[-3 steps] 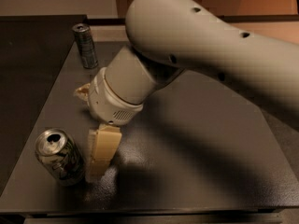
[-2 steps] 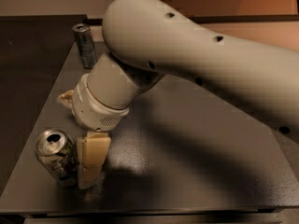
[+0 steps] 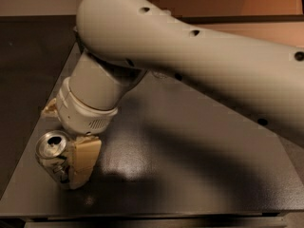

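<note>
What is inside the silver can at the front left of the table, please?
Of the can the top with its dark opening and part of its side show; the contents are hidden. The hand sits close against its right side, low over the table, and covers that side.

A dented silver aluminium drink can, top opened, stood slightly tilted near the dark bench's front-left corner, with the jaws low against its inner side.

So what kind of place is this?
Probably a robot test lab: a dark table, a big robot arm, and its gripper low at the front-left, beside an open drink can.
</note>
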Controlling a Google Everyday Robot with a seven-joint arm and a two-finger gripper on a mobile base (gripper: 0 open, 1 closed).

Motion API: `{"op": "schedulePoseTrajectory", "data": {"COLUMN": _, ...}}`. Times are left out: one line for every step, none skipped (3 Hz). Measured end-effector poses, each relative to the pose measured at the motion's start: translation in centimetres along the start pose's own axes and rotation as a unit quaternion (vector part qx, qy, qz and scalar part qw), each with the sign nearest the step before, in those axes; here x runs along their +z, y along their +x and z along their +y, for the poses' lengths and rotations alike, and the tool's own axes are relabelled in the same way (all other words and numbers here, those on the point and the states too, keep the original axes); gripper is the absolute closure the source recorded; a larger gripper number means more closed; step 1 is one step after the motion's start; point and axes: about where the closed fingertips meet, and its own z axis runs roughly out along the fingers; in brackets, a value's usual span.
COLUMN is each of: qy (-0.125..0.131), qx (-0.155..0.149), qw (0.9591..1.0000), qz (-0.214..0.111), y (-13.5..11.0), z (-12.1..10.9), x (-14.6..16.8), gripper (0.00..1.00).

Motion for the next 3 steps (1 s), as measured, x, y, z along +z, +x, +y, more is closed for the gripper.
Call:
{"op": "schedulePoseTrajectory", "data": {"qy": -0.013, "qx": 0.002, "qw": 0.9999, "qz": 0.001, "y": 0.2, "z": -0.1, "x": -0.4, "gripper": 0.41}}
{"op": "schedulePoseTrajectory", "data": {"qy": -0.02, "qx": 0.007, "qw": 0.9998, "qz": 0.001, "y": 0.6, "z": -0.2, "x": -1.0, "gripper": 0.65}}
{"op": "schedulePoseTrajectory", "data": {"qy": -0.014, "qx": 0.024, "qw": 0.9996, "qz": 0.006, "y": 1.8, "z": -1.2, "x": -2.2, "gripper": 0.88}}
